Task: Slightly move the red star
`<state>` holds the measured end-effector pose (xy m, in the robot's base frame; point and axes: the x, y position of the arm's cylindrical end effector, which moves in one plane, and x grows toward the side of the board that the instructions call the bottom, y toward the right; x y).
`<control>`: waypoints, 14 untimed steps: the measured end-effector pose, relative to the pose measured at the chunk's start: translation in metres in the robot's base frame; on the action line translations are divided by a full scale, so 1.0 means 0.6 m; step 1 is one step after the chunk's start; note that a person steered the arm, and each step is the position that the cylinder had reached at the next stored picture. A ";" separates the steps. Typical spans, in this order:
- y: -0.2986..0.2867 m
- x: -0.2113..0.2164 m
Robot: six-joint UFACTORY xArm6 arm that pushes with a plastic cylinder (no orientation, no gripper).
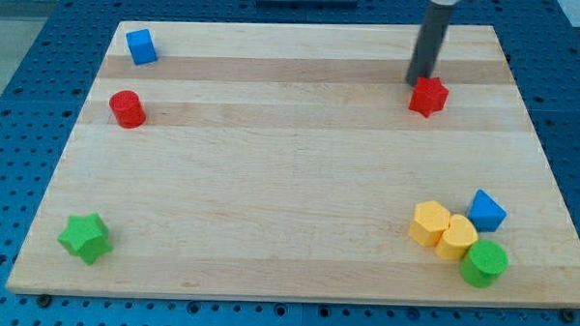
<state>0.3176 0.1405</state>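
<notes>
The red star [429,96] lies on the wooden board near the view's top right. My tip [419,82] stands right at the star's upper left edge, touching it or very nearly so. The dark rod rises from there out of the view's top.
A blue cube [141,46] and a red cylinder [127,109] lie at the view's top left. A green star [85,237] is at the bottom left. At the bottom right cluster a yellow hexagon [429,224], a yellow heart [457,237], a blue triangle [487,211] and a green cylinder [484,263].
</notes>
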 end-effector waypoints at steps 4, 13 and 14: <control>0.011 0.103; 0.102 -0.060; 0.119 -0.038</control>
<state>0.2947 0.2116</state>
